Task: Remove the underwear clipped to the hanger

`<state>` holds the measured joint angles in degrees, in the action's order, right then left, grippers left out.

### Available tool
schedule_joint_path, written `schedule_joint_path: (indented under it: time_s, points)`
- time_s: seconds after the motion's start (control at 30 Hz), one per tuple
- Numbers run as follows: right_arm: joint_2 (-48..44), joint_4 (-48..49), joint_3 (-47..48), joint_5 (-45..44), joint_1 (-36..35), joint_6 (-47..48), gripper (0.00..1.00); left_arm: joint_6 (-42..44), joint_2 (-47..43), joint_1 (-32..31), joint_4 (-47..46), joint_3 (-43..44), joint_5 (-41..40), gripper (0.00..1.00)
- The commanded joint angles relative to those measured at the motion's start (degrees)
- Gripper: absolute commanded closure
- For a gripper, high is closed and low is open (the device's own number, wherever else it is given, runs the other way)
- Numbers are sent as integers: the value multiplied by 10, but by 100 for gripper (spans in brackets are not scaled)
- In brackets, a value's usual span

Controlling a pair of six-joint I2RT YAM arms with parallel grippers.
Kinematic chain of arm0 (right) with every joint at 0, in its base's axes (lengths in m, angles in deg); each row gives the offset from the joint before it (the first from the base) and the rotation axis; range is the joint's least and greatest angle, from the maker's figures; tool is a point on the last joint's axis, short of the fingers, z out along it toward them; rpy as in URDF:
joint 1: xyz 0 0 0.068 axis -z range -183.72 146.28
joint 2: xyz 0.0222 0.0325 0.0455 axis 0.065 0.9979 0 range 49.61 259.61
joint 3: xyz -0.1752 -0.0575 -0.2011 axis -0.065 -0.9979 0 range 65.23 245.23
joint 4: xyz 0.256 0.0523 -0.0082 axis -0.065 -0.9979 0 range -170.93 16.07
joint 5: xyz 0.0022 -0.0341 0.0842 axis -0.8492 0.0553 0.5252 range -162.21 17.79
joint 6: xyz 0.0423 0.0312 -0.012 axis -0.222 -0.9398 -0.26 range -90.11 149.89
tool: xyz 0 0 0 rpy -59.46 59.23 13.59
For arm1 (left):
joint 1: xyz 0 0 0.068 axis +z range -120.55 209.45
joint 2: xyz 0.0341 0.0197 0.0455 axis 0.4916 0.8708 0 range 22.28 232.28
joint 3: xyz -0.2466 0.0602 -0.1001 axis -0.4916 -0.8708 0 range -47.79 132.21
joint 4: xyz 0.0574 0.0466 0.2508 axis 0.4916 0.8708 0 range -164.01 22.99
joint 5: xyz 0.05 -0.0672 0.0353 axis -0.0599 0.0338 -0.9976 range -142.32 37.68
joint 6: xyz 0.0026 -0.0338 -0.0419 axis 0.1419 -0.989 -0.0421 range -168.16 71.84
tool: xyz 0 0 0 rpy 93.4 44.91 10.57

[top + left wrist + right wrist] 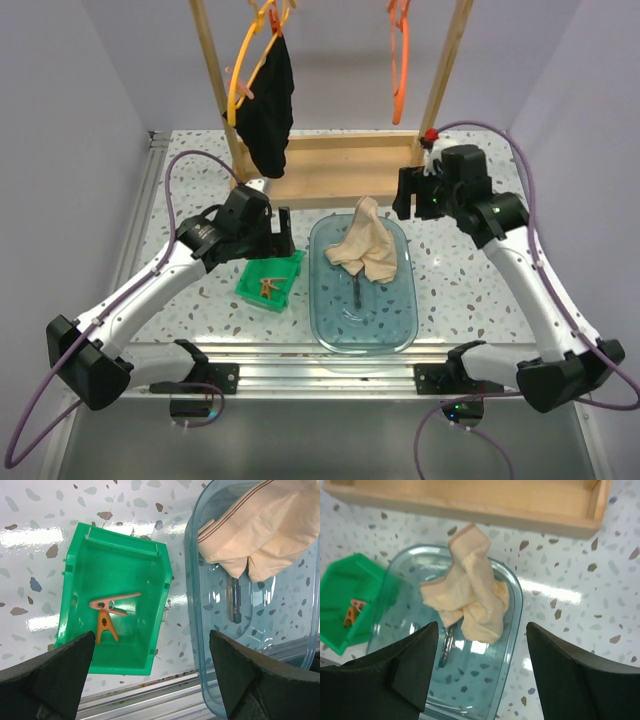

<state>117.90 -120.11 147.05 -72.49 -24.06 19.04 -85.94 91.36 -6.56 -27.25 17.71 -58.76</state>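
Speckled table (450, 270) fills the middle of the frame. Wooden rack (340, 170) sits top centre. Clear blue tub (365, 325) is at centre, just below the rack base. Black underwear (268, 110) hangs upper left, clipped to a yellow hanger (240, 70). Beige underwear (365, 245) lies crumpled in the tub's upper half (one corner pokes up over the rim). Green bin (125, 560) sits just left of the tub. Left gripper (152, 645) hovers over the bin, fingers wide apart, holding nothing. Right gripper (482, 627) is right of the tub's top, fingers apart, nothing between them. Two small clips (107, 612) lie in the bin.
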Motion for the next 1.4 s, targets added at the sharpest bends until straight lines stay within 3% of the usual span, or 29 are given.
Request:
schedule_joint_path:
  time_s: [0.0, 0.33, 0.6, 0.77, 0.87, 0.97, 1.0, 1.07, 1.23, 1.37]
  points:
    - [36, 34, -46, 36, -14, 14, 25, 11, 5, 3, -19, 17, 2, 0]
    - [139, 86, -63, 43, -44, 32, 26, -10, -20, 3, -22, -19, 7, 0]
    - [212, 130, -78, -16, -68, 38, 30, -26, -40, 4, -15, -34, 5, 0]
    - [226, 163, -85, -39, -71, 31, 58, -30, -47, 3, -15, -38, 9, 0]
    - [226, 169, -93, -49, -72, 35, 62, -34, -50, 2, -15, -43, 10, 0]
    - [222, 169, -102, -50, -72, 36, 77, -34, -52, 2, -15, -46, 11, 0]
    - [215, 169, -104, -50, -73, 37, 90, -33, -52, 4, -15, -46, 11, 0]
    - [208, 168, -113, -51, -72, 38, 100, -32, -52, 3, -18, -46, 12, 0]
    - [161, 145, -126, -35, -73, 31, 100, -30, -49, 3, -20, -42, 13, 0]
    - [99, 70, -126, 80, -73, 10, 100, -29, -49, 3, -15, -33, 6, 0]
